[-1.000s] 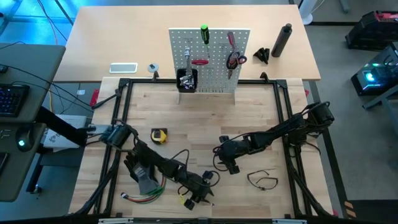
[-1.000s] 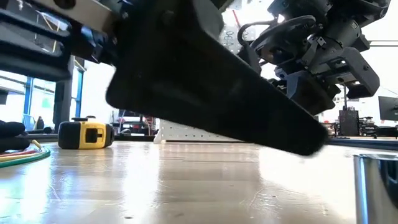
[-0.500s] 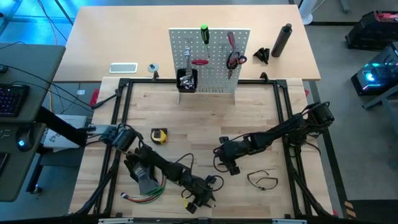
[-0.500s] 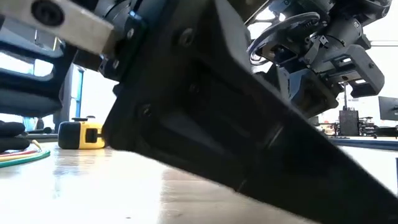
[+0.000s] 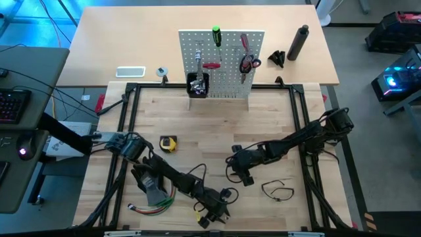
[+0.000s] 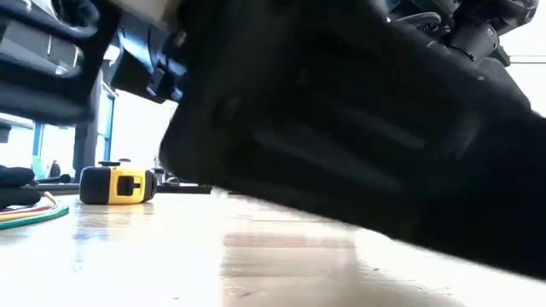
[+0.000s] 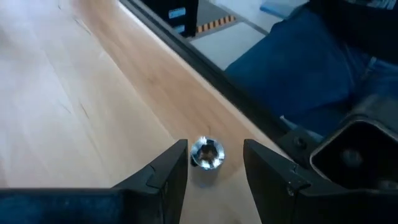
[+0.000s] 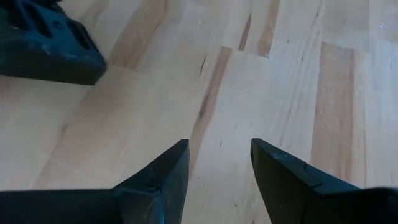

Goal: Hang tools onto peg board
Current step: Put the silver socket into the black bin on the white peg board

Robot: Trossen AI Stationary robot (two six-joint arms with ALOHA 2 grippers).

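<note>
**A:** Because the tiny metal bit (image 7: 208, 154) lies at the table's six o'clock edge, the left gripper (image 5: 212, 214) reaches low there, its fingers parted with the bit between them, not yet pinched.

**B:** Why so flat?

**A:** Probably to straddle something that small; the black frame rail (image 7: 205, 65) runs just beside it, leaving little room on that side.

**B:** And the right gripper (image 5: 245, 176)?

**A:** It waits near centre, jaws apart over bare wood, holding nothing. The thin black loop (image 5: 277, 190) lies at its four o'clock.

**B:** The peg board (image 5: 222, 62)?

**A:** At twelve o'clock, well apart, already carrying some tools. The yellow tape measure (image 5: 168, 143) sits at nine o'clock; open tabletop (image 5: 217, 118) lies between.
</note>
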